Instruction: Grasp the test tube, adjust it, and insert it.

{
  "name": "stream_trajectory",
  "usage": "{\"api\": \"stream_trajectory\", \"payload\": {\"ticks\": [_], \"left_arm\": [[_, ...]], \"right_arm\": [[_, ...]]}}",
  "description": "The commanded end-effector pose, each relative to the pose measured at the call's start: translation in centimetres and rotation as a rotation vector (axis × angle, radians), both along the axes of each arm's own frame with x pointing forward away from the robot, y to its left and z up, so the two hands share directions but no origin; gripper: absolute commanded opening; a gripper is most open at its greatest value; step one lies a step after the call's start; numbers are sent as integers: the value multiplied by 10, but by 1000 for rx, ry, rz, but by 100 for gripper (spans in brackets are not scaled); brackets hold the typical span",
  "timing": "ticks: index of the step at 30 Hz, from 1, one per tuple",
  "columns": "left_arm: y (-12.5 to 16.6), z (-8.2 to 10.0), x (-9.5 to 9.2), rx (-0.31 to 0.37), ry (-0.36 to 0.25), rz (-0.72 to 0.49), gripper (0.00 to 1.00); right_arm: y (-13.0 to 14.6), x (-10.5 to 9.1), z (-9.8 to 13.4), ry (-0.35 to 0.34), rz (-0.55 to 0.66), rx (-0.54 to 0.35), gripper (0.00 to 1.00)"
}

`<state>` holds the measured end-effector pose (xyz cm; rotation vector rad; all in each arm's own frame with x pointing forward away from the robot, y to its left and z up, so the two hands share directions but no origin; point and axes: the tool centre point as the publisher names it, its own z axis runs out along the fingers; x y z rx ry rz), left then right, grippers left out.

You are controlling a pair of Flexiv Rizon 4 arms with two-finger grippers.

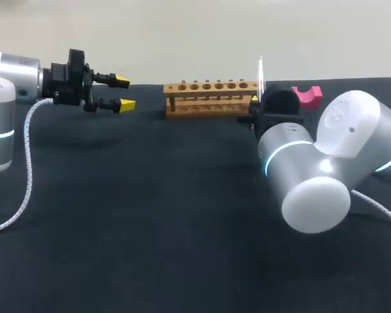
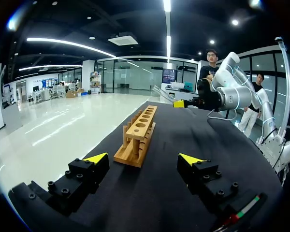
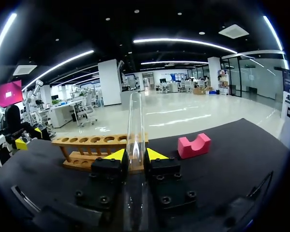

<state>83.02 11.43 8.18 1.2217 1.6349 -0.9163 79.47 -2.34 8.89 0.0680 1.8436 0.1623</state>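
Note:
A clear glass test tube (image 3: 135,130) stands upright between the yellow tips of my right gripper (image 3: 135,155), which is shut on it. In the head view the test tube (image 1: 260,70) rises just past the right end of the wooden rack (image 1: 212,98), with the right gripper (image 1: 255,99) mostly hidden behind its own arm. The rack (image 3: 94,147) has a row of several round holes and lies ahead of the right gripper, to one side. My left gripper (image 1: 124,92) hovers open left of the rack. Its fingers (image 2: 94,162) hold nothing, and the rack (image 2: 137,135) lies ahead of them.
A pink U-shaped block (image 1: 307,95) sits at the back right of the black table (image 1: 150,215), behind the right arm; it shows as the pink block (image 3: 194,145) ahead of the right gripper. The right arm's big white joint (image 1: 316,189) covers the table's right middle.

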Motion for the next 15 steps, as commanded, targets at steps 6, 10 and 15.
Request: {"api": "stream_trajectory", "payload": {"ticks": [6,10,15], "left_arm": [[0,-1,-1,-2,-5,3,100],[0,-1,-1,-2,-5,3,100],[0,-1,-1,-2,-5,3,100]], "right_arm": [[6,8,4,80,70,-1,0],[16,13,1,123,86,4,0],[27,19,-5,152,107,19,0]]}}
